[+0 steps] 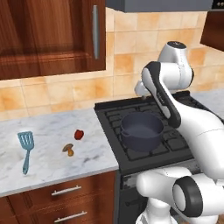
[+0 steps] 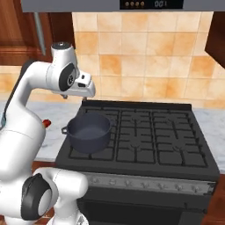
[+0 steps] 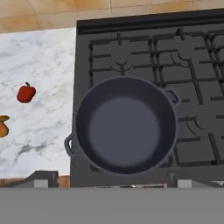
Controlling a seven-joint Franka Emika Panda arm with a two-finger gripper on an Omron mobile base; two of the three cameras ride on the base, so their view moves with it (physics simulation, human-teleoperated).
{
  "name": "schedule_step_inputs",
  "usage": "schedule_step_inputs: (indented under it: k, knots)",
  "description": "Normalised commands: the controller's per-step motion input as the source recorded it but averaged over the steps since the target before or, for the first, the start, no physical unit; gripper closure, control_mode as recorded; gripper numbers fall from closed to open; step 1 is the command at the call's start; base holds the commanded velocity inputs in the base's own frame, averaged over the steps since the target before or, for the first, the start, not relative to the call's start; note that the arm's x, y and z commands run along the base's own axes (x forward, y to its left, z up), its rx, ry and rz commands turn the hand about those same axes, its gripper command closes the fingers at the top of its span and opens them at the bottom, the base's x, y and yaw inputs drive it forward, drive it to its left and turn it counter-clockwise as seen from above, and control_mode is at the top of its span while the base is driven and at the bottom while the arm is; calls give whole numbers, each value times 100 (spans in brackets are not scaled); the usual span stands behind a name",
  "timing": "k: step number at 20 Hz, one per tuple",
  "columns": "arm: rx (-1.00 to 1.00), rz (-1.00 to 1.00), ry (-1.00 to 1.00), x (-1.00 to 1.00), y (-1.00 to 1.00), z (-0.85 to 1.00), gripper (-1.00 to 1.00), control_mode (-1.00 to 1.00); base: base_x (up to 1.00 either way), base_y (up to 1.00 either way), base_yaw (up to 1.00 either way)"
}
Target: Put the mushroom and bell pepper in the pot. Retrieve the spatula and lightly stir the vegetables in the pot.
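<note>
From the left base view, the pot [image 1: 141, 130] sits on the front left burner of the stove [image 1: 183, 144], nothing in it. Out on the marble counter [image 1: 48, 131] the bell pepper [image 1: 78, 134] lies a bit left of the stove edge, the mushroom [image 1: 68, 149] is just in front of it and slightly left, and the spatula [image 1: 26, 148] lies well off to the left with its blade pointing toward the wall. The arm is folded up over the stove, and the gripper [image 1: 141, 91] hangs above the front edge of the cooktop, clear of everything. In the right base view the gripper [image 2: 86, 89] hovers above and in front of the pot [image 2: 88, 131], not touching it, and a sliver of the bell pepper [image 2: 46, 123] peeks out past the arm. The hand view looks straight down into the pot [image 3: 125, 126], with the bell pepper [image 3: 26, 93] and mushroom [image 3: 2, 126] off on the counter [image 3: 39, 65]. The fingers stand spread wide apart and hold nothing.
</note>
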Motion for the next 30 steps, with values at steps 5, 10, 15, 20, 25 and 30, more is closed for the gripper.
schedule_step_inputs:
  k: [5, 10, 15, 20, 25, 30]
  knots:
    - [0, 0, 0, 0, 0, 0, -100, 100, -42, 68, 0]
    - [0, 0, 0, 0, 0, 0, -100, 100, -18, 37, 28]
    - [0, 0, 0, 0, 0, 0, -100, 100, 3, 0, 5]
    - [0, 0, 0, 0, 0, 0, -100, 100, 0, 2, 0]
    - [0, 0, 0, 0, 0, 0, -100, 100, 0, 0, 0]
    - [0, 0, 0, 0, 0, 0, -100, -100, 0, 0, 0]
